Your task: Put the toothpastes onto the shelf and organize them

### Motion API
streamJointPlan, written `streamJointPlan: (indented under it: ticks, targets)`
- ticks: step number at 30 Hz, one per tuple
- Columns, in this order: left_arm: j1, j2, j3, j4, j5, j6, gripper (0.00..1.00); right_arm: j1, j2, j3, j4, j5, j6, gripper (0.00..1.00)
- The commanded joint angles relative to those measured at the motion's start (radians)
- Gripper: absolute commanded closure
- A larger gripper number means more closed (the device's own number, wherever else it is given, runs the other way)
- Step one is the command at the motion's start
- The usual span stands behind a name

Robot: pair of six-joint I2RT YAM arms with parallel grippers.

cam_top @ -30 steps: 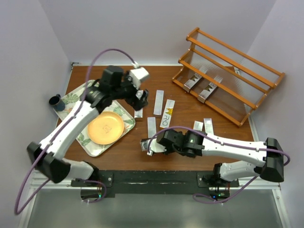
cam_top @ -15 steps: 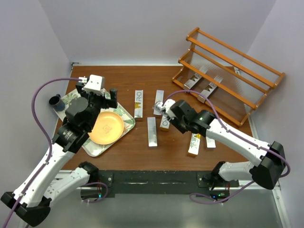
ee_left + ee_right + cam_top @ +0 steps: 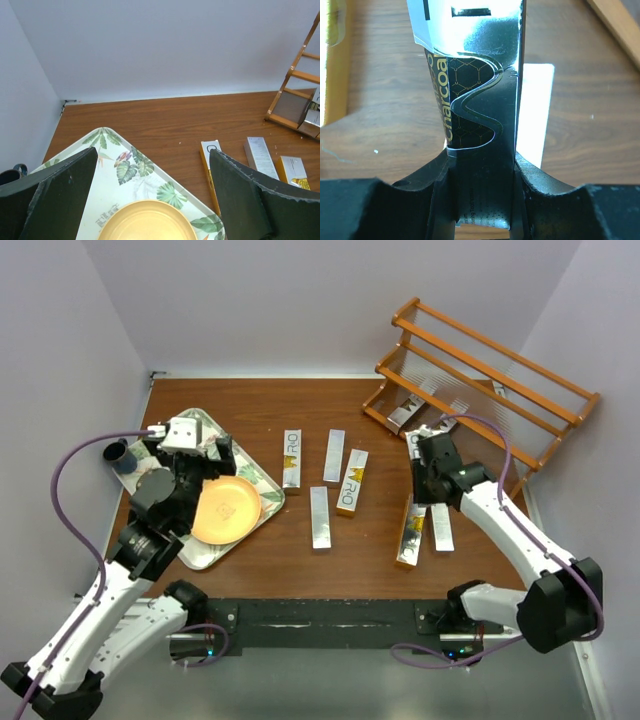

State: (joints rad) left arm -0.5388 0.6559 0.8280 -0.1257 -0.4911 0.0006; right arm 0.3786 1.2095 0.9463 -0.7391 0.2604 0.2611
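We find the right tool (image 3: 480, 167) clamped on a toothpaste carton (image 3: 475, 100), its long axis aimed at the shelf (image 3: 487, 343) just ahead. The left tool (image 3: 152, 155), spread apart, is farther off.

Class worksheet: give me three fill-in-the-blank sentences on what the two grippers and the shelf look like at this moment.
1. The right gripper is shut on a ____.
2. The left gripper is open above a yellow ____ lying on the leaf-patterned tray.
3. The wooden shelf has ____ tiers.
Missing words: toothpaste carton; plate; three.
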Motion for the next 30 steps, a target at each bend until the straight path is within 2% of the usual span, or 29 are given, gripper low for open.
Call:
streamJointPlan:
  ticks: [1, 10, 20, 24, 30]
  targets:
    - [-0.001, -0.048, -0.029, 0.075, -0.023, -0.013, 0.0, -0.075, 0.007, 0.0, 0.004, -0.04, 0.107, 0.84]
    - [-0.007, -0.139, -0.086, 0.11, -0.003, -0.016, 0.0, -0.239, 0.087, 0.014, 0.043, 0.007, 0.165, 0.83]
    - [-0.041, -0.18, -0.109, 0.144, -0.03, -0.005, 0.0, -0.323, 0.146, 0.011, 0.155, 0.092, 0.268, 0.82]
    - [-0.046, -0.182, -0.11, 0.146, -0.037, -0.005, 0.0, -0.345, 0.16, 0.02, 0.201, 0.118, 0.316, 0.76]
    - [-0.05, -0.185, -0.115, 0.149, -0.04, -0.005, 0.0, -0.36, 0.199, 0.025, 0.256, 0.187, 0.362, 0.74]
